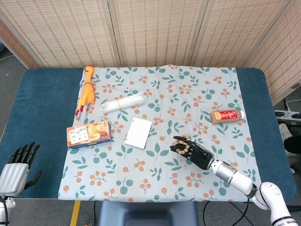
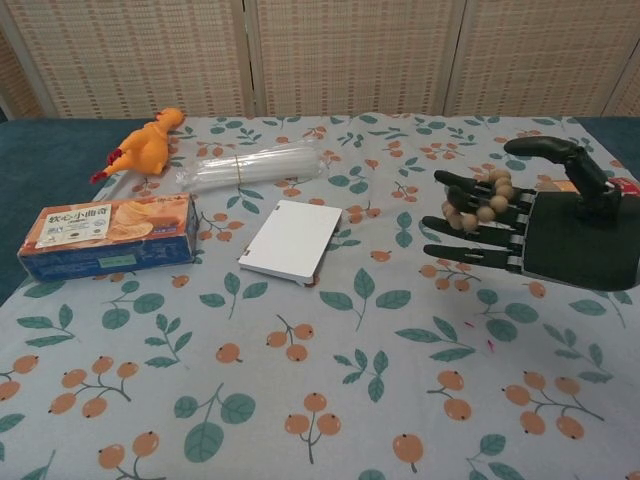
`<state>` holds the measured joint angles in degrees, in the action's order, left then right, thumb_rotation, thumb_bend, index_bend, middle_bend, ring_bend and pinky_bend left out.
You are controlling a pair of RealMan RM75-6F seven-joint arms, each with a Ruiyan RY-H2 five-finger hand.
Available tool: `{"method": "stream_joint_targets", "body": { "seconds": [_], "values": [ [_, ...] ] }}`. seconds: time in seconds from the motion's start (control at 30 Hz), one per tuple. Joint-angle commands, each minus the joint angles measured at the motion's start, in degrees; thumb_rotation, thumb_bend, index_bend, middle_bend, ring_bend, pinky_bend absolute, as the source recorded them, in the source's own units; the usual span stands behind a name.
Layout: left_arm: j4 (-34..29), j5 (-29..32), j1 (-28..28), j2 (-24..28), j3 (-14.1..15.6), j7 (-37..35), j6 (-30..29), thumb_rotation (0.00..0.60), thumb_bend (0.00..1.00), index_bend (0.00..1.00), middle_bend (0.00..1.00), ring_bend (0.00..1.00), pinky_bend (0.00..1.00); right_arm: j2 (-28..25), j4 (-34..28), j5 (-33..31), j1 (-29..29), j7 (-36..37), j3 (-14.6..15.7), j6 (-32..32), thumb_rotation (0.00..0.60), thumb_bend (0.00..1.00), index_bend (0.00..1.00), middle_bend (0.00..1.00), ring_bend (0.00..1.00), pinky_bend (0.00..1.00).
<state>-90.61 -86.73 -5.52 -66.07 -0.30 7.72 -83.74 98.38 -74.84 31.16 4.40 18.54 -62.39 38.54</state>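
Note:
My right hand hovers palm-up over the right part of the floral cloth, fingers stretched toward the left and thumb raised. A wooden bead bracelet is looped over those fingers and carried by them. My left hand hangs off the table's near-left corner in the head view, fingers spread, holding nothing. The chest view does not show it.
A white flat box lies just left of the right hand. Further left are a cracker box, a bundle of clear sticks and a rubber chicken. An orange-labelled bottle lies at the right.

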Motion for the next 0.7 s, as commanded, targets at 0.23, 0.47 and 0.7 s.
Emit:
{"method": "stream_joint_targets", "body": {
  "seconds": [0.23,0.47,0.7],
  "values": [
    [0.06,0.08,-0.02,0.01,0.0,-0.15,0.19,0.6,0.4,0.0,0.0,0.0,0.1,-1.59,-2.99,0.92,1.79,-6.92,3.62,-5.18,0.142,0.16,0.17,0.4,0.15,0.1],
    [0.12,0.09,-0.08,-0.01,-0.01,-0.2,0.36,0.6,0.4,0.0,0.0,0.0,0.11,-3.26,-4.81,0.49,2.46,-7.98,6.09,-7.56,0.135,0.37,0.41,0.46,0.26,0.12],
    [-0.08,-0.05,0.0,0.06,0.06,-0.13,0.25,0.6,0.41,0.0,0.0,0.0,0.11,-2.99,-6.95,2.58,2.92,-13.35,6.32,-11.36,0.163,0.39,0.59,0.6,0.36,0.14]
  ]
}}
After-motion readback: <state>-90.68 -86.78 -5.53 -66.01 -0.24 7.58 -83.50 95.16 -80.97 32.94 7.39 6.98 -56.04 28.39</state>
